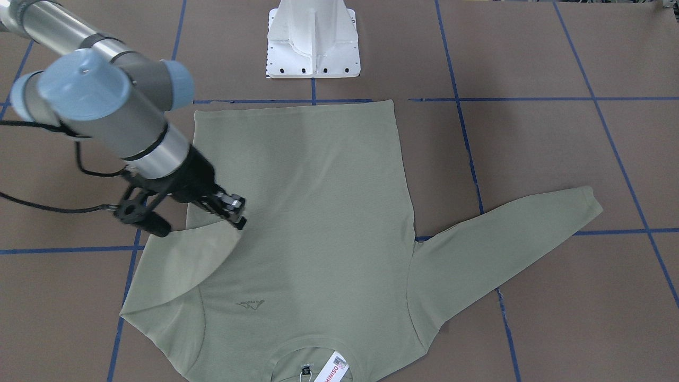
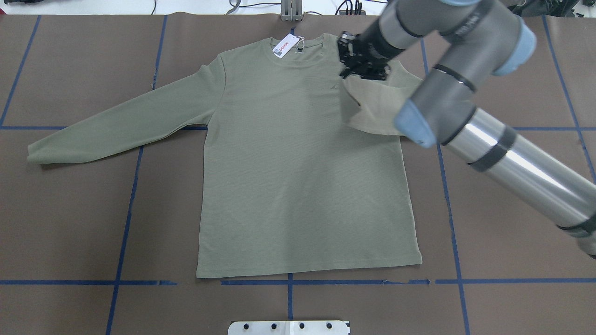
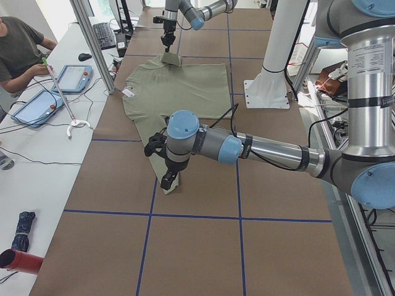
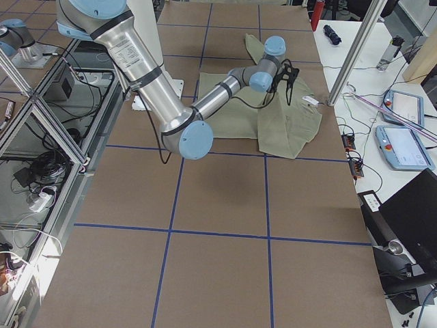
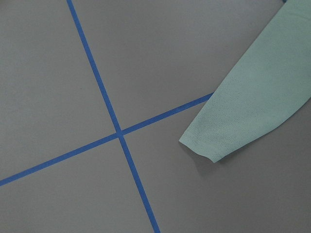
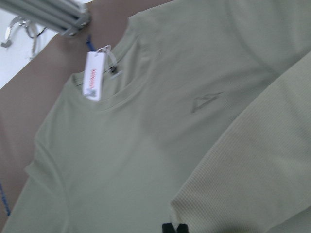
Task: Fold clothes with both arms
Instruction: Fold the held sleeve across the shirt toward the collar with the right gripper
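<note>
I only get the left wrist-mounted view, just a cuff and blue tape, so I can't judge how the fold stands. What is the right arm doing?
Observer: The right gripper holds the other sleeve by its cuff. That sleeve is bent inward over the shirt.
Operator: Is the sleeve I see folded yet?
Observer: No. Your sleeve lies flat on the table, stretched straight out from the shirt's body.
Operator: Which way does the collar point?
Observer: Away from the robot. The white hang tag at the collar lies at the table's far side, and the hem lies nearest the pedestal base.
</note>
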You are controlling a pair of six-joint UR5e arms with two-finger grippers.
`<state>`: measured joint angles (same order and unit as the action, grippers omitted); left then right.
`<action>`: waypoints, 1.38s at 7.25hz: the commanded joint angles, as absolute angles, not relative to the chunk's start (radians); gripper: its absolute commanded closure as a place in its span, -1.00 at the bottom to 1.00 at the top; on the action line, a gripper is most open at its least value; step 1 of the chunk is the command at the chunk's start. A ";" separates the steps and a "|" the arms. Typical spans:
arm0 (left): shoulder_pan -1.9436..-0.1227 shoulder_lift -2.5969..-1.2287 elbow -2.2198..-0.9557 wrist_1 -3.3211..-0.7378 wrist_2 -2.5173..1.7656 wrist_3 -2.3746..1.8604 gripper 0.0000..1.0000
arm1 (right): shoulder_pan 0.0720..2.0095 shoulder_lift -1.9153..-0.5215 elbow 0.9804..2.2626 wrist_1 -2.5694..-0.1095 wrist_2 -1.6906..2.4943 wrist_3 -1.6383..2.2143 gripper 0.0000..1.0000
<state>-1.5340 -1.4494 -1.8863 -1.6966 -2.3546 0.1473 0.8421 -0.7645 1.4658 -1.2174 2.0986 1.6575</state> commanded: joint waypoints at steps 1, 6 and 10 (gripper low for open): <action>-1.535 -1.450 -1.890 -1.697 -2.355 0.147 -1.00 | 0.695 -0.447 1.178 -1.209 1.894 1.741 1.00; -1.532 -1.457 -1.876 -1.698 -2.355 0.146 -1.00 | 0.543 -0.295 0.889 -1.019 1.629 1.741 -1.00; -1.478 -1.515 -1.616 -2.035 -2.396 -0.241 -1.00 | 0.595 -0.380 1.151 -1.104 1.708 1.744 -1.00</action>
<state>-1.5070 -1.4925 -1.7153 -1.9178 -2.3897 -0.1116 0.5641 -0.3065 1.0108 -1.0490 1.6530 1.7473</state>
